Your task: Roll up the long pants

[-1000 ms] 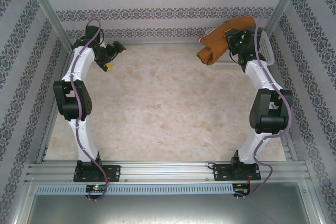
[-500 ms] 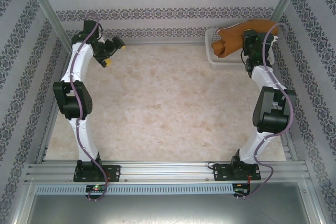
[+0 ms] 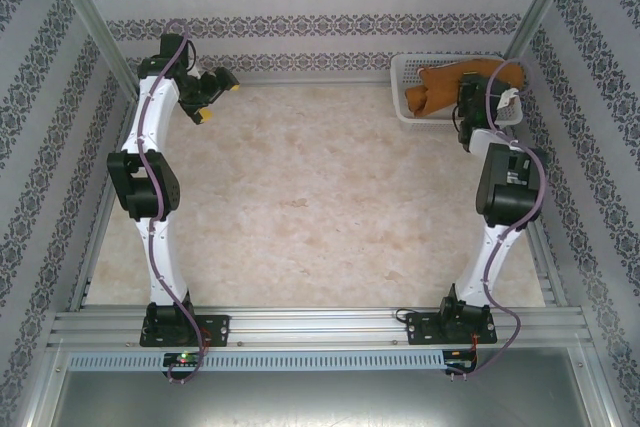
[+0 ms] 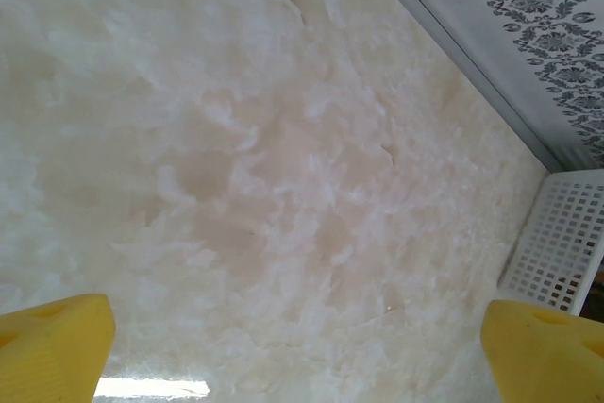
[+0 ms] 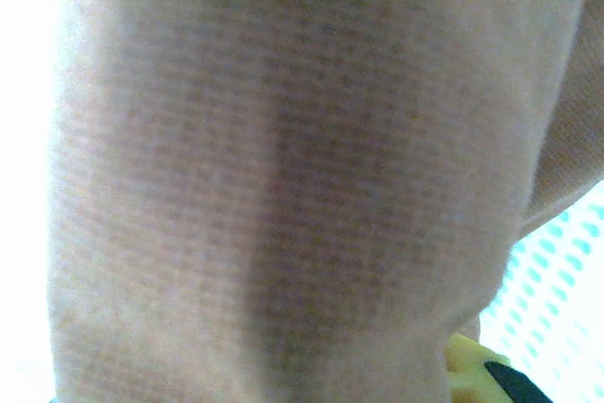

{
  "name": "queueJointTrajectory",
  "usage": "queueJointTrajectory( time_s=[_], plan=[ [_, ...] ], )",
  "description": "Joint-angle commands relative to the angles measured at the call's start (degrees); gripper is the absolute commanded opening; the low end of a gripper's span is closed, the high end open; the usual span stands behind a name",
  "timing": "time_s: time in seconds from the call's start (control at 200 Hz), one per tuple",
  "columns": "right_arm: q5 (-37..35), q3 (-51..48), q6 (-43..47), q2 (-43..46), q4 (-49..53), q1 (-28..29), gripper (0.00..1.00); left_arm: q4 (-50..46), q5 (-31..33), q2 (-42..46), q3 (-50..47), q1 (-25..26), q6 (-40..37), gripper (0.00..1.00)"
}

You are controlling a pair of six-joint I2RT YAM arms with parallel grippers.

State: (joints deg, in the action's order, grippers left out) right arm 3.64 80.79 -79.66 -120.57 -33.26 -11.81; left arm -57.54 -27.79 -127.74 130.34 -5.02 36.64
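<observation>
The long pants (image 3: 432,93) are a bunched rust-brown heap lying in and over the white mesh basket (image 3: 404,74) at the far right corner. My right gripper (image 3: 462,93) is down in the heap, shut on the cloth. In the right wrist view the pants (image 5: 283,186) press up against the lens and hide the jaws, apart from one yellow fingertip (image 5: 469,367) at the bottom right. My left gripper (image 3: 220,103) hangs open at the far left above the bare table, its yellow fingertips wide apart with nothing between them (image 4: 297,351).
The basket (image 4: 562,238) stands against the back wall rail. Patterned walls and metal posts close in the marble-look table (image 3: 320,197) at the back and on both sides. The right arm reaches back from the front edge to the basket.
My right gripper has carried the pants to the right and down, from hanging over the table's far edge into the basket. The left arm has barely shifted.
</observation>
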Motion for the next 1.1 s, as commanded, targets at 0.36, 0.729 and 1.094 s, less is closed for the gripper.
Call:
queueJointTrajectory(
  time_s=[0.36, 0.729, 1.094],
  plan=[
    [-2.45, 9.34, 2.49, -1.4, -7.22, 1.79, 0.55, -1.87, -0.77, -3.72, 3.89, -1.66, -2.19, 1.0],
    [-4.65, 9.87, 6.6, 2.46, 7.32, 2.66, 0.98, -1.56, -1.21, -4.19, 3.99, -1.76, -2.01, 1.0],
    [-11.89, 9.93, 22.33, 13.51, 23.98, 8.03, 0.95, -2.5, -0.82, -2.84, 4.04, -1.75, -2.51, 1.0]
  ],
)
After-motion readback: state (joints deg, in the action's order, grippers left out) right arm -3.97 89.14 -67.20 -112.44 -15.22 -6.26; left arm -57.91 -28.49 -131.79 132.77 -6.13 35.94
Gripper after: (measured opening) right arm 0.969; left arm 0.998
